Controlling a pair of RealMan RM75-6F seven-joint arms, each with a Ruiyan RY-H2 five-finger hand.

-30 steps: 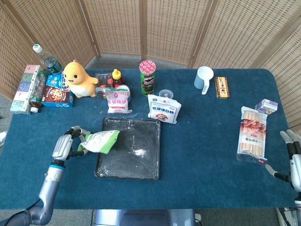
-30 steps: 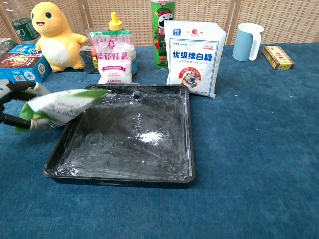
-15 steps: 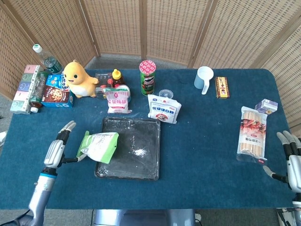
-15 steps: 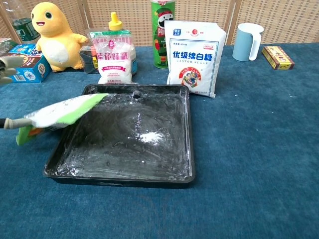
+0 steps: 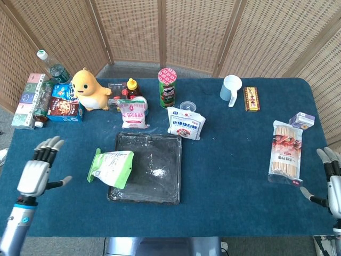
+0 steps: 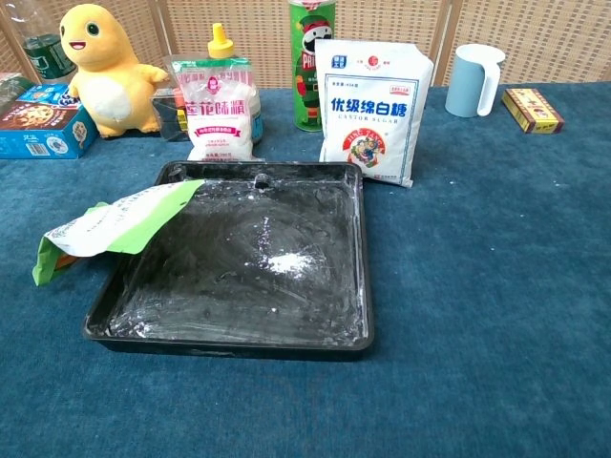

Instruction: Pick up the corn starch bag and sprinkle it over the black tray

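Observation:
The corn starch bag [image 5: 112,167], green and white, lies across the left rim of the black tray [image 5: 160,186], its mouth end over the tray floor; the chest view shows the same bag [image 6: 113,220] resting on the tray's left wall [image 6: 115,286]. White powder dusts the tray, with a small heap [image 6: 282,262] near the middle. My left hand [image 5: 36,173] hovers open well to the left of the bag, fingers spread, holding nothing. My right hand [image 5: 331,178] is open at the far right edge of the table. Neither hand shows in the chest view.
Behind the tray stand a white sugar bag [image 5: 186,123], a pink-labelled bag [image 5: 134,112], a green chip can [image 5: 167,88] and a yellow plush toy [image 5: 89,89]. Boxes and bottles [image 5: 40,98] crowd the far left. A skewer pack [image 5: 285,152] lies near my right hand.
My left hand let go of the corn starch bag and drew back to the left, opening. The bag settled onto the tray's left rim. The right hand barely moved.

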